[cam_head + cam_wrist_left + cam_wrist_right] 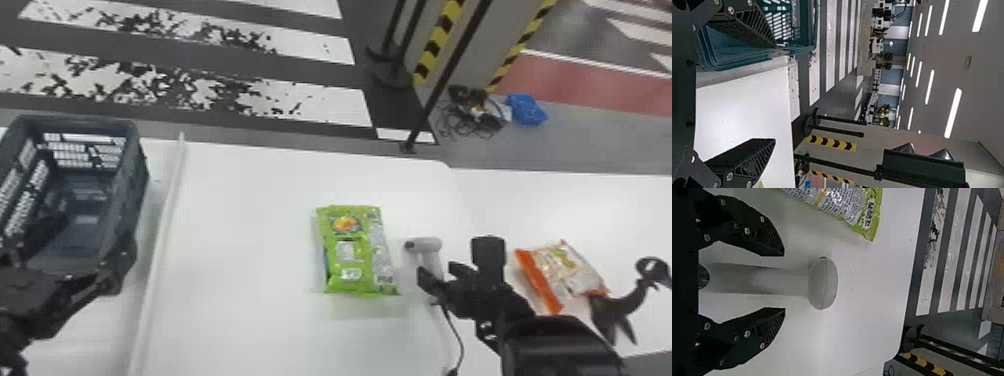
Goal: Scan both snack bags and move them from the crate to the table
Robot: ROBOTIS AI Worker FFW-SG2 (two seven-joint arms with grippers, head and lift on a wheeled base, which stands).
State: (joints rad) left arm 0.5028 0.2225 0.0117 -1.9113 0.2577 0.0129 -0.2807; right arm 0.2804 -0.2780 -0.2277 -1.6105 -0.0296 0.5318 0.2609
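The green bag point(355, 265) lies on the white surface point(250, 250), the orange bag point(560, 267) towards its four o'clock, the crate point(136, 192) towards ten. Unloading looks done; scanning probably remains, though I can't confirm. The left gripper point(775, 93) is spread; so is the right gripper point(784, 282), around the scanner point(824, 284). Striped floor point(320, 102) lies at twelve.

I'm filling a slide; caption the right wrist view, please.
The open right gripper spans the grey scanner's handle, with a green snack bag lying nearby.

Green snack bag point(352, 260) flat on white table point(250, 250), orange bag point(565, 270) farther right, pale scanner point(427, 244) between, dark crate point(135, 195) left
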